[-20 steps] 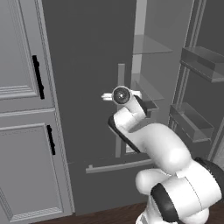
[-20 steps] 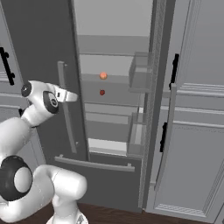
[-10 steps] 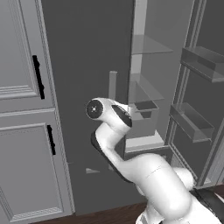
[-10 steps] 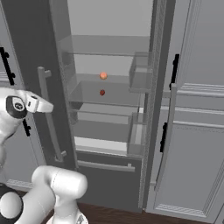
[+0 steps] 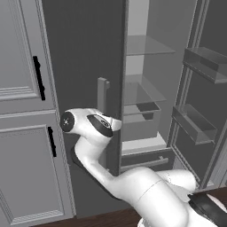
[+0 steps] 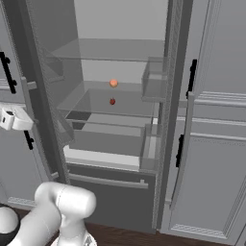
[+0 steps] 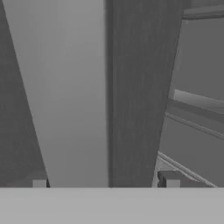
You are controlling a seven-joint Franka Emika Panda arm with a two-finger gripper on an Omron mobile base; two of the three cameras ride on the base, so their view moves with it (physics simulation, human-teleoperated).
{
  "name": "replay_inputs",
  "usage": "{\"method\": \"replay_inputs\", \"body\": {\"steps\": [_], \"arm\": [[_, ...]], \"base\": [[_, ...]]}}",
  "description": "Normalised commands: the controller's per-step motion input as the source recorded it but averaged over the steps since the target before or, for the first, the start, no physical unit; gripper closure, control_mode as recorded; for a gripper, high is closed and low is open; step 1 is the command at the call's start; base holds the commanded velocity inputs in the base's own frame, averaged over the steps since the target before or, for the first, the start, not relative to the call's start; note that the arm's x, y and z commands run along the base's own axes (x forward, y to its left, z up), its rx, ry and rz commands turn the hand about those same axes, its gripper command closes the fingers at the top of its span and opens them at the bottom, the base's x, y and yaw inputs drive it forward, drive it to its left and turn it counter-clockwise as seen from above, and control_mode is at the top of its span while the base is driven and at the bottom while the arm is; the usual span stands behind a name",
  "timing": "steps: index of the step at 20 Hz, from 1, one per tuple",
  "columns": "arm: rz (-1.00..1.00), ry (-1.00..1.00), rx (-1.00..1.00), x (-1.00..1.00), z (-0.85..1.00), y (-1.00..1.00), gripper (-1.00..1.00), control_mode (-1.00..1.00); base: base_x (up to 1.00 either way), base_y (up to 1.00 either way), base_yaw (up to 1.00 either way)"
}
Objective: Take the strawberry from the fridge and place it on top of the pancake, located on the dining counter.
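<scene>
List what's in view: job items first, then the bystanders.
Job: fridge, doors open; strawberry on its shelf; claw, open by the door handle.
Bystanders: orange fruit above the strawberry; panelled cabinets.

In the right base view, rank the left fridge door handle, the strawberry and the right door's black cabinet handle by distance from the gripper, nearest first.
From the gripper at far left:
1. Fridge door handle, right beside it.
2. Strawberry, mid-shelf inside the fridge.
3. Black cabinet handle, far right.
</scene>
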Motion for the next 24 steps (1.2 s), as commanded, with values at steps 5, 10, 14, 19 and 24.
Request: {"method": "replay_inputs", "body": {"steps": [5,10,14,19,24], "arm": [[0.0,0.0,0.0,0.11,-0.17,0.31,-1.0,-1.0],[0.01,-0.03,0.02,-0.59,0.0,-0.01,-1.0,-1.0],[0.09,-0.14,0.17,-0.76,0.0,-0.57,-1.0,-1.0],[0.03,-0.01,0.39,-0.4,0.06,-0.81,-1.0,-1.0],[0.0,0.0,0.71,-0.12,0.28,-1.0,-1.0,-1.0]], "base": [[0.0,0.0,0.0],[0.0,0.0,0.0],[0.0,0.0,0.0],[0.0,0.0,0.0],[0.0,0.0,0.0]]}}
